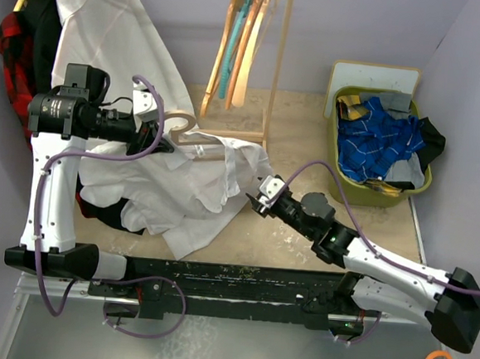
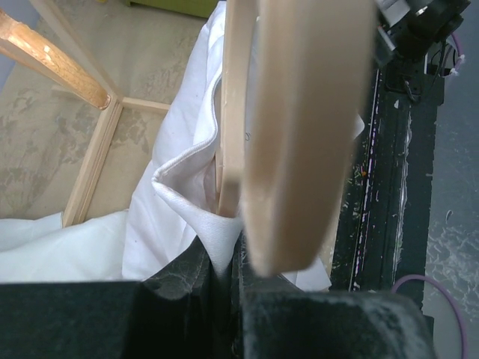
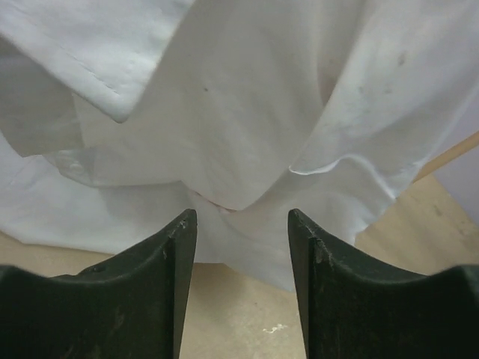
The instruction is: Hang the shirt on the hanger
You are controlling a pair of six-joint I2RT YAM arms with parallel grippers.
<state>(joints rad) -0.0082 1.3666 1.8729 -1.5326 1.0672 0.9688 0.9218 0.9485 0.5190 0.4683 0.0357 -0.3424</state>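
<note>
The shirt (image 1: 202, 185) is white, the hanger (image 1: 195, 140) pale tan.

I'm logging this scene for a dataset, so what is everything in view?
shirt: one, white, crumpled mid-table, partly over the hanger.
hanger: one, tan wood, beside the left gripper.
hanging garment: one, white, rail, back left.
plaid garment: one, red and black, far left.
rail hangers: several, tan and teal, back centre.
bin: one, green, right side, holding blue cloth.
table: one, beige, under everything.
left gripper: one, black, shut on the shirt.
right gripper: one, black, open, at the shirt's right edge.
</note>
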